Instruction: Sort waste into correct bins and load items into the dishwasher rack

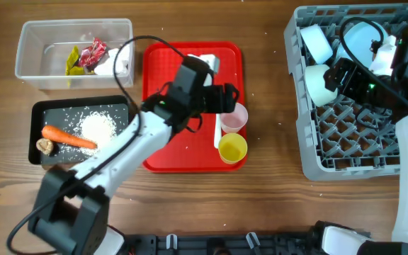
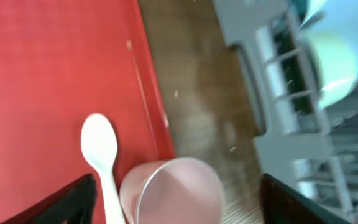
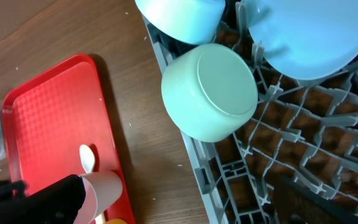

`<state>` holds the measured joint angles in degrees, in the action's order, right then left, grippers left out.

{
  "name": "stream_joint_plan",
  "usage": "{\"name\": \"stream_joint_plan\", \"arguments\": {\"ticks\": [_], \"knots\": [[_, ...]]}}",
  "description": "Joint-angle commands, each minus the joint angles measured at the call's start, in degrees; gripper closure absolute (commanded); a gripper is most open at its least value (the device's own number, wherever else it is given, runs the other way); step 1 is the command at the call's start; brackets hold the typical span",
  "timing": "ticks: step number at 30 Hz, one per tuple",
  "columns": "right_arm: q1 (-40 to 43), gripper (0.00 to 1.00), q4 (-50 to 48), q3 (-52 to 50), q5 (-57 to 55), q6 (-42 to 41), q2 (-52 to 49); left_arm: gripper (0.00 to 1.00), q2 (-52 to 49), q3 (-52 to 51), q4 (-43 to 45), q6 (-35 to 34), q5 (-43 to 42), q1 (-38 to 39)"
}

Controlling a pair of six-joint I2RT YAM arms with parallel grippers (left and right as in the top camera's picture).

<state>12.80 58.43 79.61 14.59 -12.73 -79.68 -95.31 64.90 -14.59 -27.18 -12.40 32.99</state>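
A pink cup [image 1: 234, 117] stands on the right edge of the flat red serving tray [image 1: 168, 152], with a white spoon [image 1: 217, 133] beside it and a yellow cup [image 1: 232, 147] in front. My left gripper [image 1: 227, 105] is open, above and just short of the pink cup [image 2: 173, 190] and not closed on it. The spoon [image 2: 101, 149] lies just left of the cup. My right gripper [image 1: 335, 76] is open and empty over the grey dishwasher rack [image 1: 353, 152]. The rack holds two pale blue bowls [image 3: 213, 90] [image 3: 179, 15] and a plate [image 3: 316, 37].
A clear tub [image 1: 30, 67] at the far left holds red and yellow-green wrappers [image 1: 87, 57] and white tissue. A black tray [image 1: 83, 106] below it holds a carrot [image 1: 68, 137], rice [image 1: 99, 127] and a brown lump [image 1: 45, 146]. Bare wood lies between the red tray and the rack.
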Motion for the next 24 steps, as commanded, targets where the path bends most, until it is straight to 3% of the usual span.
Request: {"name": "stream_joint_plan", "arguments": {"ticks": [1,9,12,18,21,24], "knots": [[0.0,0.00,0.4,-0.1,0.9,1.2,0.5,0.30,-4.2,0.4,-2.0,0.2,3.6,1.3],[0.0,0.00,0.3,-0.1,0.5,1.2,0.5,0.70,-9.1,0.3,-3.5,0.2,3.6,1.3],[0.0,0.00,0.3,-0.1,0.3,1.2,0.5,0.96,-9.0,0.3,-3.5,0.2,3.5,1.2],[0.0,0.00,0.0,-0.1,0.4,1.2,0.5,0.96,-4.1,0.4,-4.2,-0.8,2.9,-2.3],[0.0,0.00,-1.0,-0.1,5.4,4.1,0.4,0.96,1.9,0.4,-6.4,-1.1,-8.5,-9.9],[-1.0,0.00,-6.9,-3.0,21.4,9.3,0.3,0.96,5.4,0.4,-5.7,2.4,-39.6,-23.6]]}}
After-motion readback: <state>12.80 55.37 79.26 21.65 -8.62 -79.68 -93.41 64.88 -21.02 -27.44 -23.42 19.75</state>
